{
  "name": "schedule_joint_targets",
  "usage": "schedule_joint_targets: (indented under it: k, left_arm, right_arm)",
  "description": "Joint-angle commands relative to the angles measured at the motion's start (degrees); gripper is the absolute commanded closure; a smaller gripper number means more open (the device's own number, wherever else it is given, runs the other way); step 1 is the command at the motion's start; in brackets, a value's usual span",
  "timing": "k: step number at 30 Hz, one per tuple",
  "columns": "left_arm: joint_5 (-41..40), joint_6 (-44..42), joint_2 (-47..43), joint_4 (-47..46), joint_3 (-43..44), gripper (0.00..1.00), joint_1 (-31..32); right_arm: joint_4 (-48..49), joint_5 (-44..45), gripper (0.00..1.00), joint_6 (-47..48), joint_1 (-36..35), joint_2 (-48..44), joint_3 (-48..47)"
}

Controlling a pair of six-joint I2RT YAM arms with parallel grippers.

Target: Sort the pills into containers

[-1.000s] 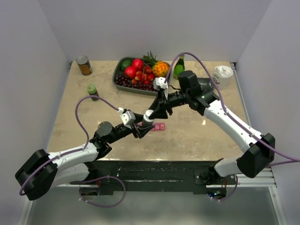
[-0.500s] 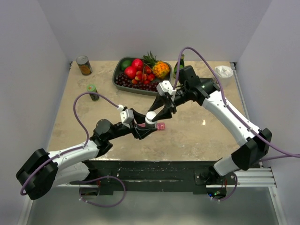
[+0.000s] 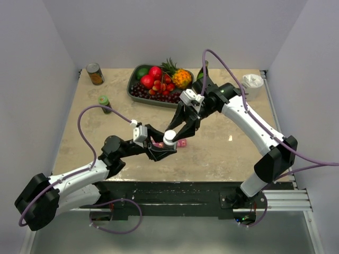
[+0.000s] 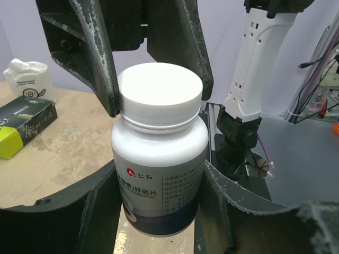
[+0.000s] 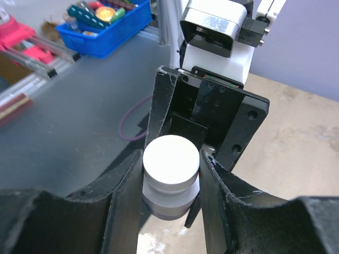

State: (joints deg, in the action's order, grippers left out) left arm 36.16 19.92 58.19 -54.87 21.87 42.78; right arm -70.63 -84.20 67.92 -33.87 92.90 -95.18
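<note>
While left hand [image 3: 165, 148] grips the white bottle [image 4: 159, 159], right hand [image 3: 177, 131] clamps its cap [image 5: 171, 159], half-hiding the containers [image 3: 181, 143].

Bright, even light casts soft shadows on the table [image 3: 222, 151]; both wrist views blur slightly at their nearest edges.
</note>
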Motion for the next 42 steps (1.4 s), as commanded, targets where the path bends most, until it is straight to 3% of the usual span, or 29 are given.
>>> schedule_joint_targets:
  k: [1, 6, 10, 13, 15, 18, 23, 26, 29, 30, 33, 36, 42]
  left_arm:
    - [-5.8, -3.7, -4.5, -16.7, 7.8, 1.00, -0.6]
    - [-6.2, -2.5, -2.0, -21.2, 9.4, 1.00, -0.6]
    - [-4.6, -1.1, 0.1, -24.8, 11.1, 1.00, -0.7]
    - [-5.0, -1.8, -0.3, -23.6, 12.1, 1.00, -0.7]
    - [-6.4, -2.9, -1.1, -22.7, 12.6, 1.00, -0.7]
    - [-10.0, -5.3, -2.7, -19.0, 13.2, 1.00, -0.8]
    - [-15.0, -10.9, -5.2, -10.2, 14.0, 1.00, -0.8]
    - [-15.2, -12.6, -5.7, -5.9, 14.7, 1.00, -0.9]
    - [-15.2, -13.9, -6.0, -2.3, 14.9, 1.00, -0.9]
    - [-15.2, -14.2, -6.1, -1.4, 14.9, 1.00, -0.8]
    - [-14.8, -15.3, -6.3, 2.2, 14.9, 1.00, -0.9]
    - [-14.7, -16.2, -6.8, 5.7, 14.6, 1.00, -0.8]
    - [-12.8, -16.3, -7.6, 11.4, 14.4, 1.00, -1.1]
  right_arm:
    - [-0.6, 6.3, 1.00, -11.0, -1.3, 0.1, 6.0]
    - [15.8, 8.2, 1.00, -26.1, -1.2, -3.8, 10.2]
    - [19.1, 9.4, 1.00, -28.9, -1.2, -4.5, 7.0]
    - [22.4, 12.6, 1.00, -32.8, -1.2, -4.7, 4.6]
    - [32.9, 17.5, 1.00, -42.6, -1.3, -7.6, 7.9]
    - [40.5, 23.0, 1.00, -50.6, -1.2, -10.4, 12.5]
    - [44.1, 29.5, 0.98, -54.6, -1.2, -13.1, 16.4]
    - [44.5, 29.4, 0.89, -55.2, -1.2, -14.0, 17.4]
    - [44.4, 29.1, 0.70, -55.2, -1.3, -14.4, 17.0]
    - [43.0, 28.9, 0.58, -53.9, -1.2, -14.4, 16.5]
    - [39.0, 28.5, 0.36, -50.9, -1.2, -14.6, 13.8]
    - [35.0, 29.7, 0.19, -48.0, -1.1, -14.6, 10.4]
    - [27.6, 33.7, 0.02, -41.8, -1.2, -14.2, 3.5]
